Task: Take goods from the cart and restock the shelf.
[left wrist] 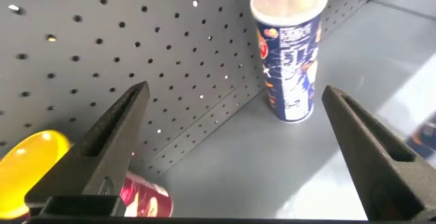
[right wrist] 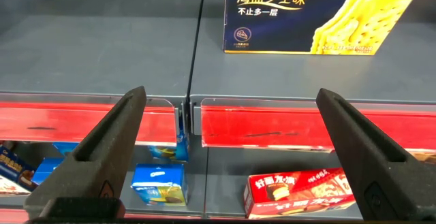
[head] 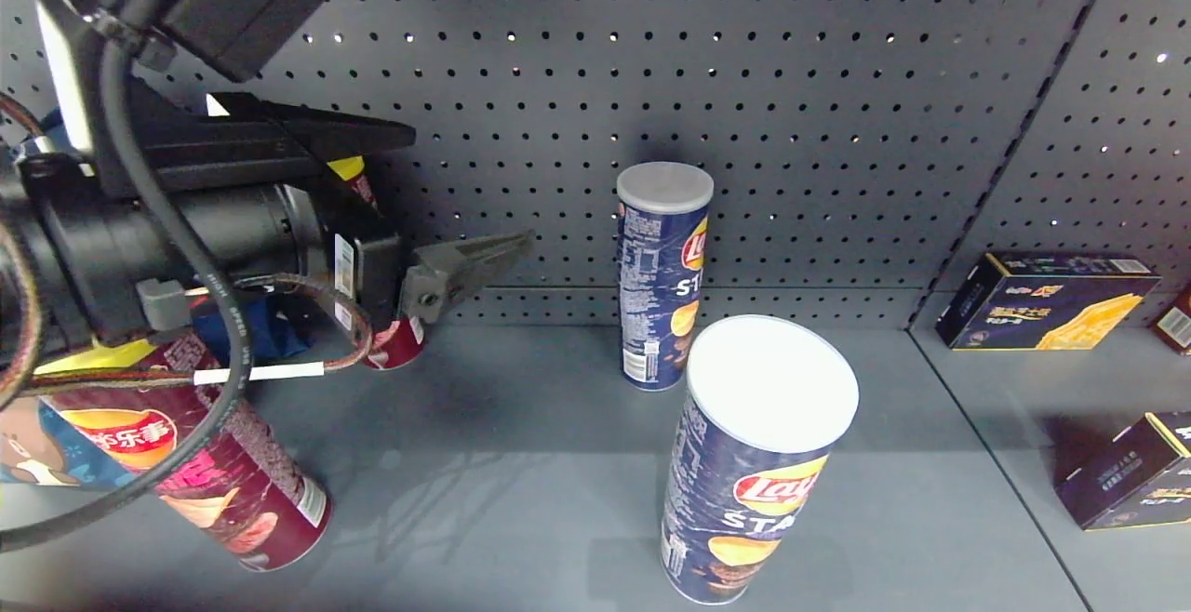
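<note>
Head view: your left gripper [head: 470, 189] is spread wide with nothing in it, hanging over the left part of the grey shelf [head: 521, 463]. One blue chip can [head: 662, 277] stands upright close to the pegboard [head: 791, 82], long axis vertical, lid up. A second blue chip can [head: 754, 463] stands nearer the front edge, also lid up. A maroon can [head: 233, 482] sits front-left, and a yellow-lidded maroon can [head: 386, 342] is behind the gripper. Dark boxes [head: 1042, 300] stand in the bay to the right.

Left wrist view: jaws apart, and the blue chip can [left wrist: 289, 54] sits well beyond the tips.

Right wrist view: your right gripper [right wrist: 231, 96] is open too, empty, in front of a red price strip [right wrist: 272, 125]. A cracker box [right wrist: 317, 16] stands on its long edge above it, with blue packets [right wrist: 160, 183] and a red box [right wrist: 300, 190] below.
</note>
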`<state>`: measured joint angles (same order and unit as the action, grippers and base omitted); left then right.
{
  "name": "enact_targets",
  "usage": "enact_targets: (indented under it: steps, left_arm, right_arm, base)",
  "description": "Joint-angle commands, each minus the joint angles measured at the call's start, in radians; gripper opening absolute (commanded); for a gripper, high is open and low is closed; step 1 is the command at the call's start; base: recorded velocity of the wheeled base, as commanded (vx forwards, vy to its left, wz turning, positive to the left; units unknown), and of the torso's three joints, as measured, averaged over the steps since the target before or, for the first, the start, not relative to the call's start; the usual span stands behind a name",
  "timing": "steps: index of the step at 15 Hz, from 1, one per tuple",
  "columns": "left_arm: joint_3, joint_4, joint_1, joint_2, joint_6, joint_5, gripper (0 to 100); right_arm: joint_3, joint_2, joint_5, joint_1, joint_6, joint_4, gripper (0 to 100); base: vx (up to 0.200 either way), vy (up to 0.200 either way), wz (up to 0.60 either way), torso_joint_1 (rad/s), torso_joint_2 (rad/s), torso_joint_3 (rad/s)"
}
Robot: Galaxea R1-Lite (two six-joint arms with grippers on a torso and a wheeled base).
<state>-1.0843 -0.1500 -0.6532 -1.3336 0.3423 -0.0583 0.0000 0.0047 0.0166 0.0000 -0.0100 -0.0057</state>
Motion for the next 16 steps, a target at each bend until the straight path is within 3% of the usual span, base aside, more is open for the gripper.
enact_targets:
  steps: [1,13,15,16]
  left_arm:
    - [0.061,0.001,-0.014,0.100,0.000,0.000,100]
    - [0.317,0.015,-0.011,0.522,0.000,-0.003,100]
    - [0.402,0.018,0.003,0.626,0.000,-0.064,100]
    - [0.449,0.043,0.003,0.703,0.000,-0.137,100]
  right_arm:
    - [0.000,0.001,0.000,0.000,-0.001,0.000,100]
    - [0.000,0.001,0.000,0.000,-0.001,0.000,100]
    - [0.000,0.001,0.000,0.000,-0.001,0.000,100]
    - [0.000,0.001,0.000,0.000,-0.001,0.000,100]
  base:
    - [0.000,0.000,0.00,0.000,0.00,0.000]
    - [0.000,0.000,0.00,0.000,0.00,0.000]
    - [0.000,0.000,0.00,0.000,0.00,0.000]
    - [0.000,0.000,0.00,0.000,0.00,0.000]
